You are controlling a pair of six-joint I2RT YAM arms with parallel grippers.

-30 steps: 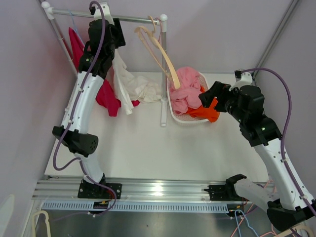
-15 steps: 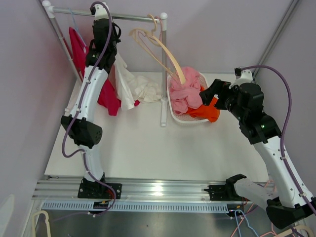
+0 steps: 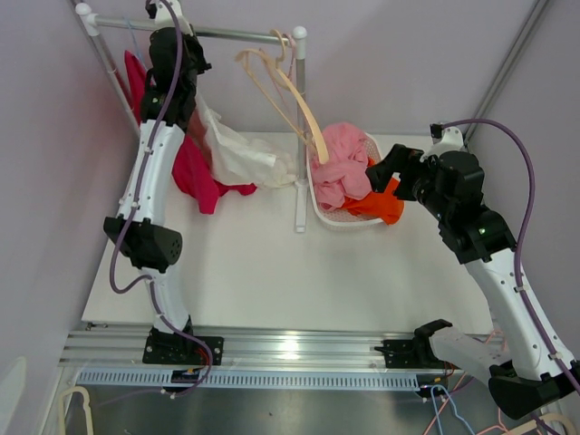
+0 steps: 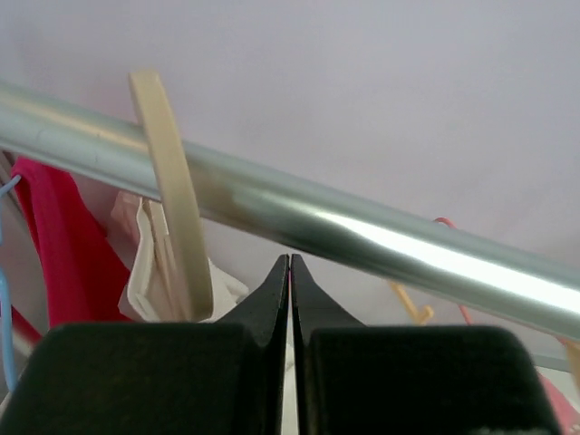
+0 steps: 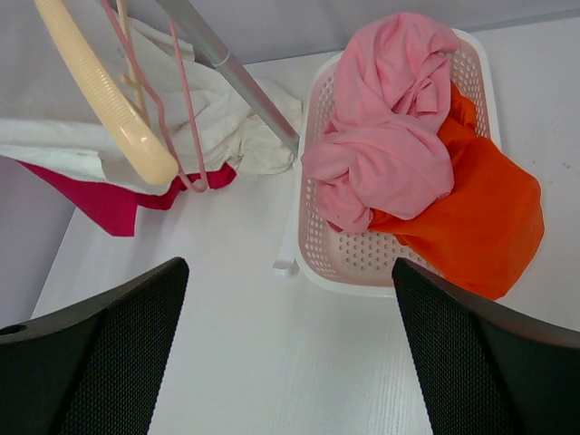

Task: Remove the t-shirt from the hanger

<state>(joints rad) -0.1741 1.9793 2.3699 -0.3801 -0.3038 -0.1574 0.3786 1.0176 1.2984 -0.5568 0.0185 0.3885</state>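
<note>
The white t-shirt [image 3: 237,154] hangs from the rail [image 3: 237,34] on a cream hanger, whose hook [image 4: 172,181] curls over the rail [image 4: 381,236] in the left wrist view. White cloth [image 4: 145,285] shows just under that hook. My left gripper [image 3: 181,43] is up at the rail, and its jaws [image 4: 290,265] are shut just right of the hook, with nothing visible between them. The right gripper [image 3: 376,177] hovers open over the table [image 5: 290,362], beside the basket, and holds nothing.
A red shirt [image 3: 195,172] hangs left of the white one. An empty cream hanger [image 3: 292,91] and a thin pink hanger [image 5: 172,127] hang by the rack's right post [image 3: 300,136]. A white basket [image 3: 328,216] holds pink [image 3: 340,159] and orange [image 3: 385,201] clothes.
My left gripper has closed while shifting left along the rail. The white t-shirt has been drawn left with it. The empty hanger has swung slightly. The right arm is still.
</note>
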